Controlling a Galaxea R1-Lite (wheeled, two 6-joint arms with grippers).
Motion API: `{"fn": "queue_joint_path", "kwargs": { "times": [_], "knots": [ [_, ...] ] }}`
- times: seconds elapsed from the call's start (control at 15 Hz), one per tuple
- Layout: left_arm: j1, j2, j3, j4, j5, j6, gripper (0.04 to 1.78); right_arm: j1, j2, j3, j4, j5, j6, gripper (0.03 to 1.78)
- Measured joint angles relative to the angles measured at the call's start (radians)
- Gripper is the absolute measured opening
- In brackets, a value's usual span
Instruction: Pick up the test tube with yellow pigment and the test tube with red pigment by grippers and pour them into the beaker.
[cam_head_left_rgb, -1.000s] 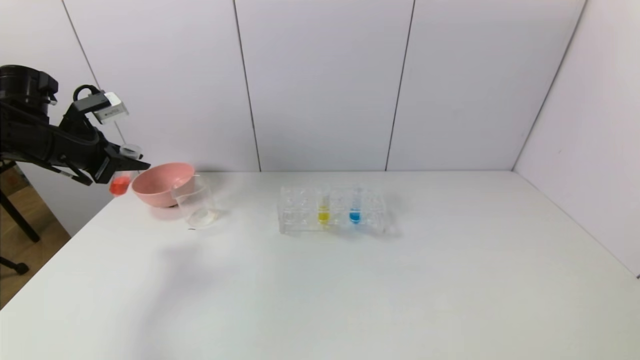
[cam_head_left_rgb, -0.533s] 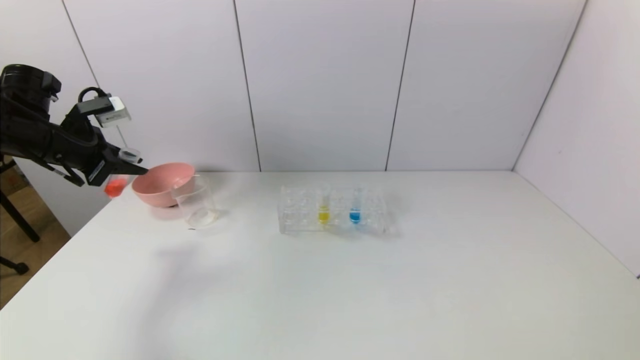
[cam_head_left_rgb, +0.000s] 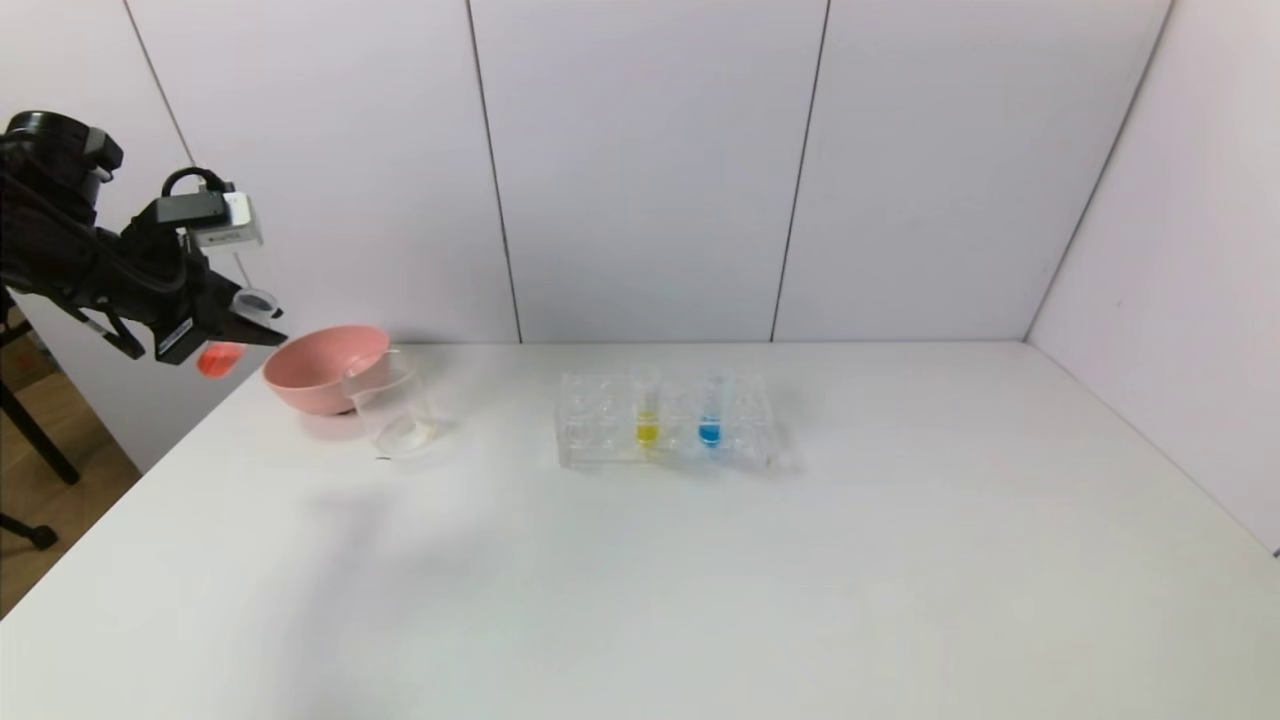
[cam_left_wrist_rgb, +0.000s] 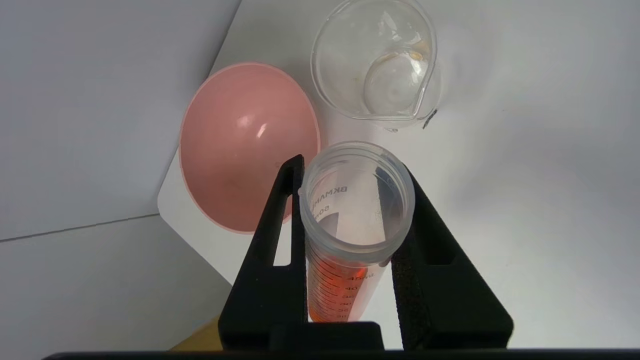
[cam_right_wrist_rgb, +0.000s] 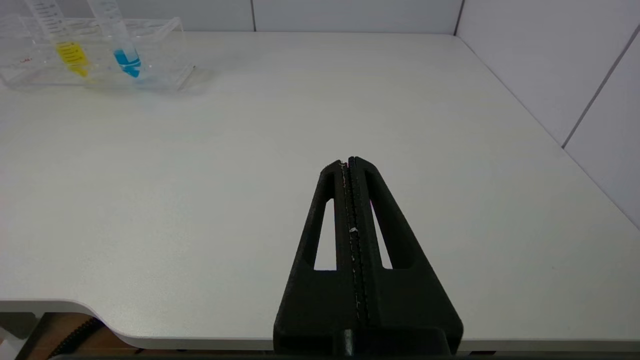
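Red-orange liquid fills the rounded bottom of the red tube (cam_left_wrist_rgb: 350, 235), which the left gripper (cam_head_left_rgb: 235, 325) grasps just under its wide open rim, one black finger pressed to each side. In the head view the red tube (cam_head_left_rgb: 225, 345) hangs in the air beyond the table's (cam_head_left_rgb: 640, 560) edge, on the far side of the pink bowl (cam_head_left_rgb: 322, 367) from the beaker (cam_head_left_rgb: 392, 405); it is clearly tilted, mouth leaning toward the bowl. Printed scale marks run down its wall, but the lower end is cut off behind the gripper body in the left wrist view.

Next to the bowl and touching or almost touching it stands the beaker, clear, with its pouring lip turned away from the bowl. From the left wrist view the beaker (cam_left_wrist_rgb: 375, 60) shows only a faint yellowish trace near its base; whether that is liquid or a reflection I cannot tell. The bowl (cam_left_wrist_rgb: 247, 145) holds nothing that can be made out.

Well away from the beaker, near the table's middle, sits the clear rack (cam_head_left_rgb: 665, 420). The yellow tube (cam_head_left_rgb: 647, 418) stands upright in it with yellow liquid at the bottom, and a blue tube (cam_head_left_rgb: 710, 418) stands in a hole close beside it, on the side farther from the beaker. The rack's other holes are hard to read through the clear plastic.

The right gripper (cam_right_wrist_rgb: 348, 162) is clenched with nothing in it, fingers pressed flat together, low over the table's near edge, well apart from the rack (cam_right_wrist_rgb: 95, 55). It is out of the head view.
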Motion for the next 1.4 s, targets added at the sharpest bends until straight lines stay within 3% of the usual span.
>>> {"fn": "queue_joint_path", "kwargs": {
  "times": [0.53,1.4],
  "knots": [
    [0.004,0.031,-0.01,-0.009,0.008,0.102,0.49,0.0,0.0,0.0,0.0,0.0,0.0,0.11],
    [-0.063,0.078,-0.012,-0.08,0.079,0.173,0.49,0.0,0.0,0.0,0.0,0.0,0.0,0.11]
  ]
}}
